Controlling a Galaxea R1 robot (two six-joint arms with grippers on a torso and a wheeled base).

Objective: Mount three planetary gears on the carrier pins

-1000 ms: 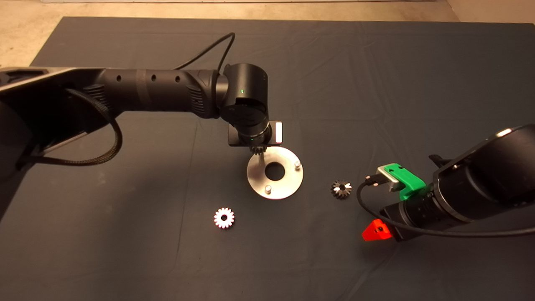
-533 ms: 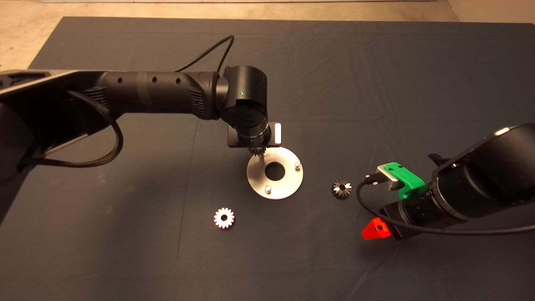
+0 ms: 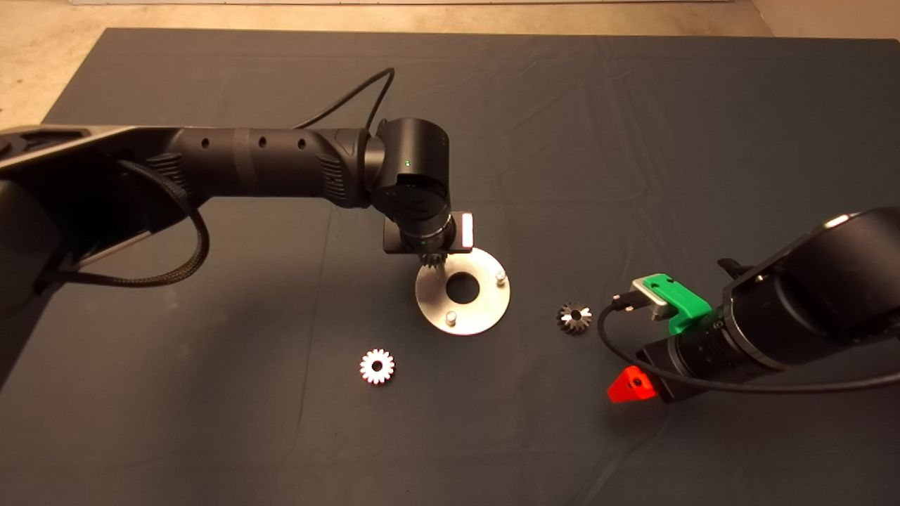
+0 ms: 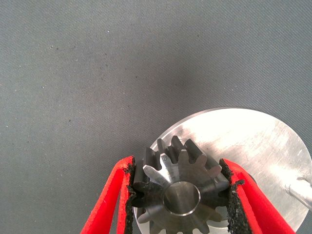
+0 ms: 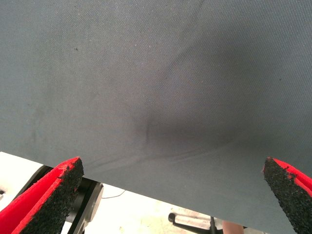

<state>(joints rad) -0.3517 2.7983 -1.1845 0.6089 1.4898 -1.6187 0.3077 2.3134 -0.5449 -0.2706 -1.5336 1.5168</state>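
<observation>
**Gear held over the first pin: misalignment is the main hazard**

One planetary gear (image 4: 181,187) is gripped by the left gripper (image 4: 180,195), whose red fingers (image 4: 109,200) are closed onto the toothed flanks from both sides, the black pads being pressed against the teeth. In the head view this gear (image 3: 434,261) is seen at about the 10 o'clock edge of the round plate (image 3: 485,309), where the third carrier pin is hidden beneath the wrist. Whether the bore is already on that pin cannot be told; something bright fills the centre hole in the left wrist view, but it is not resolved.

Two carrier pins are left bare: one at 2 o'clock (image 3: 500,278) and one at 7 o'clock (image 3: 451,318) on the plate. Two more gears lie loose on the mat (image 3: 633,105), one bright (image 3: 377,366) at 7 o'clock from the plate, one darker (image 3: 574,318) at 3 o'clock, just beside the right gripper (image 3: 636,386). That gripper is parked low at the right edge, its fingers spread wide and nothing held.

Trouble is judged most likely if the bore is offset or the gear tilted when pressed down: the rim could catch on the pin top, and the unfixed plate could be shoved across the mat. A grip taken only on tooth tips could let the gear rotate or slip. If released early, the gear could be left cocked or rolled off the plate.
</observation>
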